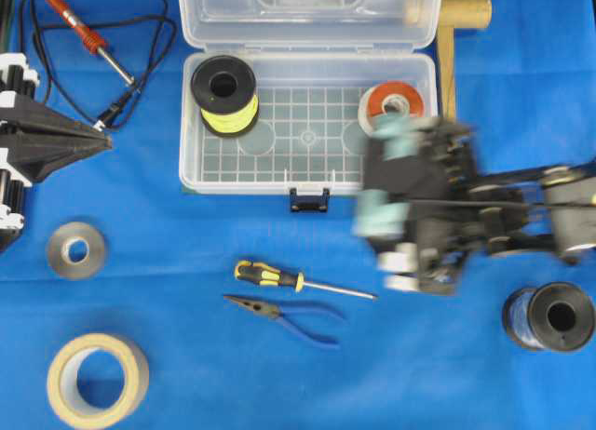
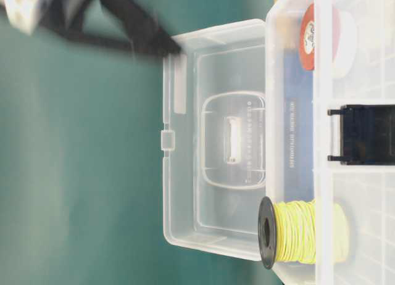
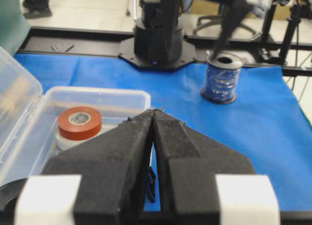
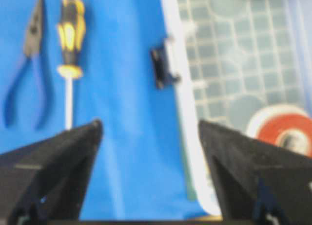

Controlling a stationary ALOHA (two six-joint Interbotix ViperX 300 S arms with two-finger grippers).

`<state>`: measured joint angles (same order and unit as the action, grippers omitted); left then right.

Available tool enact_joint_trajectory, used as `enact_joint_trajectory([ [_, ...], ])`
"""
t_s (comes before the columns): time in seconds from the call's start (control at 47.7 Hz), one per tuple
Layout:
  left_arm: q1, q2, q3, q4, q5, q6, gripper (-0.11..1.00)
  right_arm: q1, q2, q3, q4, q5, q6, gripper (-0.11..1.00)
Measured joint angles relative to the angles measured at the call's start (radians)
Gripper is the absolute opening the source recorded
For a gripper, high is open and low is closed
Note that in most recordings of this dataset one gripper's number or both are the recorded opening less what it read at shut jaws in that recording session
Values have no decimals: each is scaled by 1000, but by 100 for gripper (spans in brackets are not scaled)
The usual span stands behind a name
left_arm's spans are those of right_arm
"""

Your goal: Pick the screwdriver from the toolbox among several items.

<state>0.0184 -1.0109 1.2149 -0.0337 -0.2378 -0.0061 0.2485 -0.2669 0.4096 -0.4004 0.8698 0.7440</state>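
A: On the blue desk (image 1: 186, 374), just in front of the toolbox (image 1: 307, 169), where does the screwdriver (image 1: 279, 278) lie?
B: It lies flat on the cloth, outside the box and a little nearer than the dark blue latch (image 1: 309, 200). Its yellow-and-black handle points left and its thin silver shaft points right. The blue-handled pliers (image 1: 284, 316) lie just beside it on the near side, apart from it.
A: And the right tool (image 4: 150, 130)?
B: Its jaws are spread wide with nothing between them. From above it is a blur over the right end of the toolbox front. Its own camera looks down on the screwdriver, the pliers, the latch and the grid floor.
A: The left tool (image 3: 154, 120)?
B: Its two black fingers are pressed together and hold nothing. It sits at the far left of the desk, well apart from the box.
A: What is inside the box?
B: A yellow wire spool (image 1: 224, 95) with black rims stands in the left end, and an orange-and-white tape roll (image 1: 394, 104) sits in the right end. The lid is open and stands raised, leaning back.
A: Anything else on the desk?
B: A red-handled soldering iron (image 1: 88, 39) with a black cord at far left, a grey tape roll (image 1: 76, 250), a tan tape roll (image 1: 98, 379), and a dark spool (image 1: 549, 316) at near right.
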Motion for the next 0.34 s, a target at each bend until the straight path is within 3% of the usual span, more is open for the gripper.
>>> enact_joint_trajectory([
  [0.336,0,0,3,-2,2,0,0,3,-528,479,-89,-255,75,78],
])
